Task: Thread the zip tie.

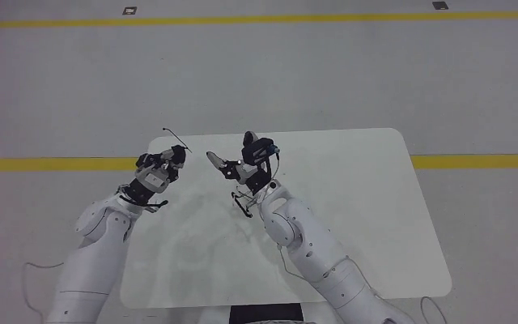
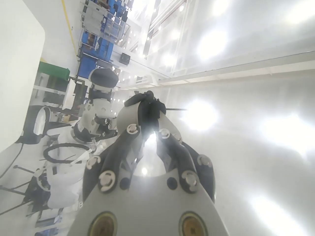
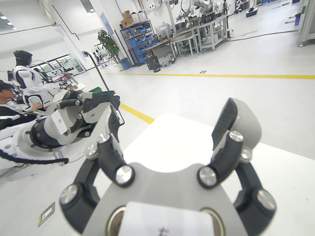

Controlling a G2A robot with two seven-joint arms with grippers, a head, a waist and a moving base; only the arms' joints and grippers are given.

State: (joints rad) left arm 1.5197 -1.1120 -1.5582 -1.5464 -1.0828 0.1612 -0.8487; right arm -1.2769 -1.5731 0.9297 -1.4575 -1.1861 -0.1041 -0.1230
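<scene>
Claws of both arms hang near the desk's 10 o'clock corner in the top view, side by side and apart. Grey floor (image 1: pixel 324 73) surrounds everything. It is crossed by two yellow lines (image 1: pixel 243 19), one far off at 12 o'clock and a nearer one cut by the desk.

White and round-cornered, the desk (image 1: pixel 364 202) spreads from the centre toward 4 o'clock. The left arm (image 1: pixel 97 235) comes in from 7 o'clock. The right arm (image 1: pixel 316 243) comes in from 5 o'clock, with a black cable (image 1: pixel 241 204) looped at its wrist.

The right claw (image 1: pixel 233 151) stands wide open and holds nothing. In its own wrist view (image 3: pixel 172 114) the ribbed pads (image 3: pixel 222 120) face each other across a broad gap, with the desk (image 3: pixel 187 136) corner beyond them.

At 9 o'clock of it, the left claw (image 1: pixel 175 155) is clamped on the zip tie (image 1: pixel 178 139). The zip tie is a thin black strip held off the desk, and its free length slants from the fingertips toward 10 o'clock, ending by the desk's corner.

From the right wrist view the left claw (image 3: pixel 114 98) shows the zip tie (image 3: pixel 98 71) rising out of it, with a small blocky end at the top. In the left wrist view the closed left claw (image 2: pixel 150 104) pinches the zip tie (image 2: pixel 176 109), and a short stub pokes out sideways.
</scene>
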